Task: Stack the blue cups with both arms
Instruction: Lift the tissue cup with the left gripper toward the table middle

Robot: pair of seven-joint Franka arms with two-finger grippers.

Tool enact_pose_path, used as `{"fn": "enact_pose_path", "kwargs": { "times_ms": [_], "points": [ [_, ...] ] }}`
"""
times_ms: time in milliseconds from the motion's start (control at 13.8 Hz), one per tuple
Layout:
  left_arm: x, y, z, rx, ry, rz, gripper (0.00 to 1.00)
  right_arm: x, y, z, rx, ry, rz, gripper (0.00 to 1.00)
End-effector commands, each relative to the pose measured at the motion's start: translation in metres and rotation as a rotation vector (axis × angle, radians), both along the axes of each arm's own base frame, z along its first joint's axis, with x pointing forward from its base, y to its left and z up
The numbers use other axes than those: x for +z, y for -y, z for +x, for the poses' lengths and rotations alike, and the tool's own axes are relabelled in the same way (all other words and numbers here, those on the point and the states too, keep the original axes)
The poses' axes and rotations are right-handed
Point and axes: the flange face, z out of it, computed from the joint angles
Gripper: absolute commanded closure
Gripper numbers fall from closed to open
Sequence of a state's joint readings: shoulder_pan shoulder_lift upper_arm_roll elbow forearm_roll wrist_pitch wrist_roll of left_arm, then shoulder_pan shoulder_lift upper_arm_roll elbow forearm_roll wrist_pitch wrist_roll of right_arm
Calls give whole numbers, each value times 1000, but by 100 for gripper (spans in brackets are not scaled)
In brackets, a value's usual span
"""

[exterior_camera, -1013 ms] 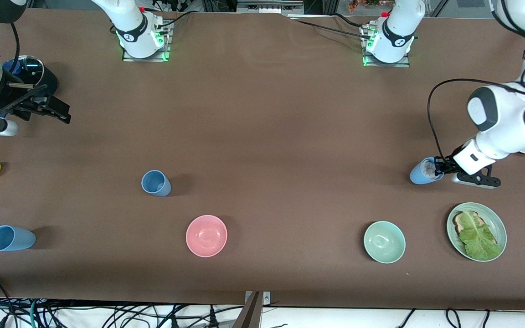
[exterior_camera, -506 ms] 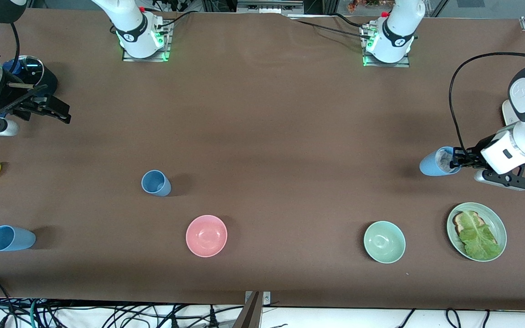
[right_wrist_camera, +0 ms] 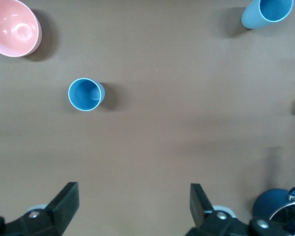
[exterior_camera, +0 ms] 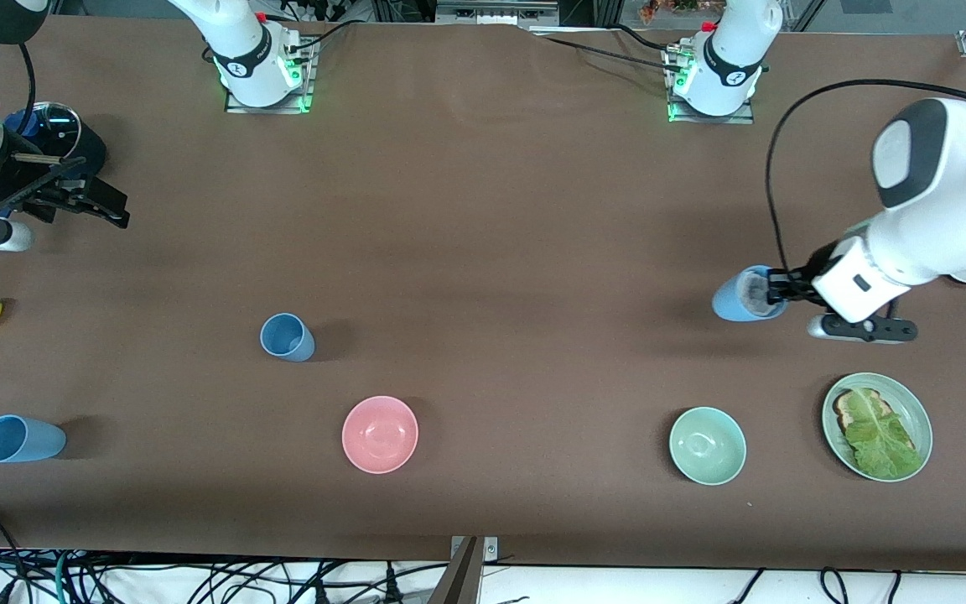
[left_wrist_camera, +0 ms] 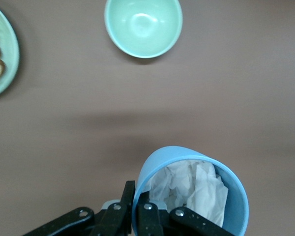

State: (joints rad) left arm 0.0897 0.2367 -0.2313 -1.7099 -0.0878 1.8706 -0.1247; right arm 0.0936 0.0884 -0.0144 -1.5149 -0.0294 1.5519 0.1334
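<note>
Held blue cup (exterior_camera: 739,298) shifted toward centre, crumpled paper (left_wrist_camera: 191,189) inside

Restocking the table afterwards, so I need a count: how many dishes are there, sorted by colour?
Light-blue cups: 3, one held by the left gripper, two standing
Pink bowl: 1
Green bowl: 1
Green plate: 1
Total: 6
</note>
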Motion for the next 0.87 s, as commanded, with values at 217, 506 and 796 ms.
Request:
{"fn": "enact_pose_path", "kwargs": {
  "times_ms": [217, 506, 796],
  "points": [
    [22, 135, -24, 196, -21, 25, 100, -1, 9, 5, -14, -8, 10, 0],
    [19, 236, -56, 302, -51, 35, 100, -2, 9, 5, -16, -9, 10, 0],
    [10, 321, -77, 426, -47, 53, 100, -1, 8, 5, -31, -9, 17, 0]
  ]
}}
